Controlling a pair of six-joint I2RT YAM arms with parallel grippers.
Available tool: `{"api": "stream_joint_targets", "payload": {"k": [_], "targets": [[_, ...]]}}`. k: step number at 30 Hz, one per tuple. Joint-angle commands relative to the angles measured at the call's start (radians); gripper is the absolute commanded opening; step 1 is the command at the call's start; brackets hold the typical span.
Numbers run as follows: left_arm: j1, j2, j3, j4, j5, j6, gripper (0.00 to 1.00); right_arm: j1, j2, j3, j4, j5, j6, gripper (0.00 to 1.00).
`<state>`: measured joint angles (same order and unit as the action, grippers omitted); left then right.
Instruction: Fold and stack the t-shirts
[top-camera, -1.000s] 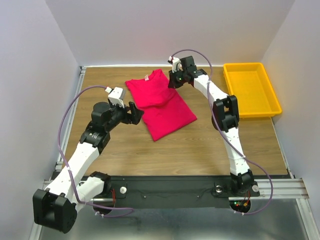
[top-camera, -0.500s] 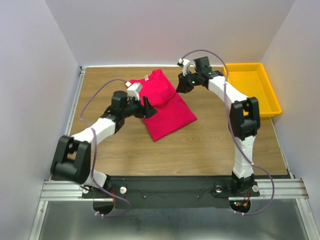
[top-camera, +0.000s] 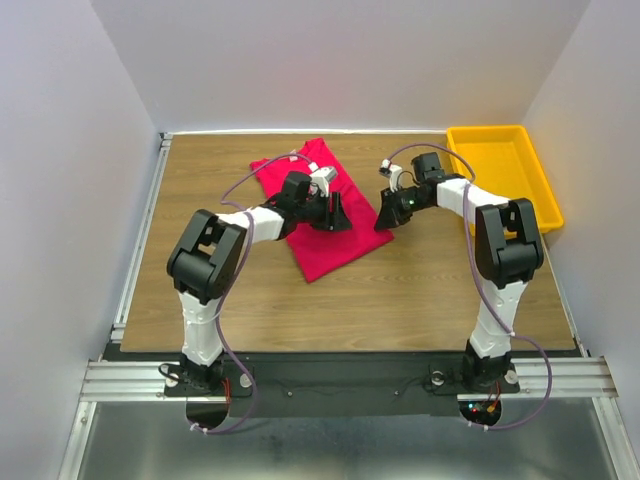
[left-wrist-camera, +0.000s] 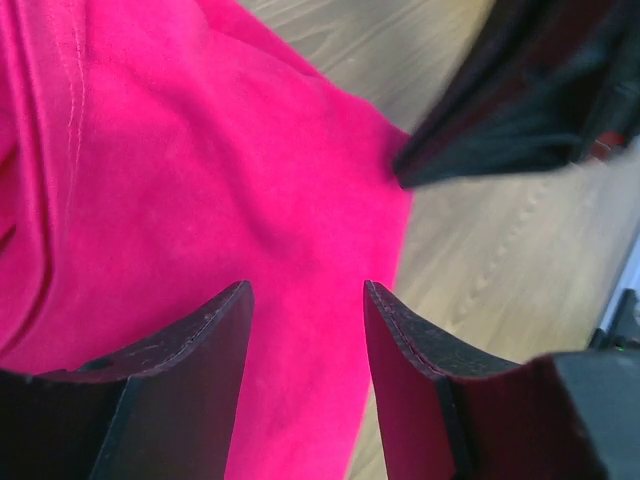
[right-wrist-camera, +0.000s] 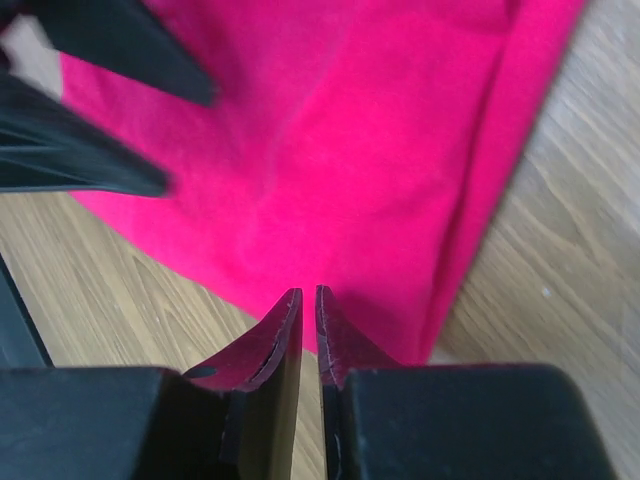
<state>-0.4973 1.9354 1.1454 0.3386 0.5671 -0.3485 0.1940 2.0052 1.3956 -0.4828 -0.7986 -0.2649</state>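
- Table (top-camera: 420, 290): one, wood-grain top, carries everything else.
- T-shirt (top-camera: 335, 250): one, crimson-pink, folded into a long strip. It lies flat on the table left of centre. The long axis runs far to near, with the near end skewed toward the right. The far end sits close to the back edge.
- Tray (top-camera: 500, 215): one, yellow plastic, at the far right corner. The shirt is on the table outside it, well apart.
- Arms: two, both reaching in over the middle, wrists facing each other across the shirt's right side.
- Left gripper (left-wrist-camera: 305, 300): jaws spread, nothing between them, hanging over the shirt's right half. Pink cloth fills the gap in the left wrist view.
- Right gripper (right-wrist-camera: 303, 295): jaws pressed almost together with only a thin slit left, at the shirt's right edge. Whether the tips touch the cloth, I cannot tell.
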Motion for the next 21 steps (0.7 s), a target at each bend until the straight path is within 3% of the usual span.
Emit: {"api": "stream_joint_targets", "payload": {"k": [1,8,21], "targets": [[-0.010,0.049,0.111,-0.053,-0.087,0.019,0.58,0.010,-0.011,0.011,0.033,-0.048,0.024,0.15],[0.020,0.109,0.192,-0.098,-0.252,-0.010,0.57,0.010,0.020,-0.003,0.033,0.013,0.046,0.12],[0.082,0.217,0.349,-0.138,-0.242,-0.044,0.57,0.010,0.000,-0.089,0.032,0.098,0.027,0.11]]}}
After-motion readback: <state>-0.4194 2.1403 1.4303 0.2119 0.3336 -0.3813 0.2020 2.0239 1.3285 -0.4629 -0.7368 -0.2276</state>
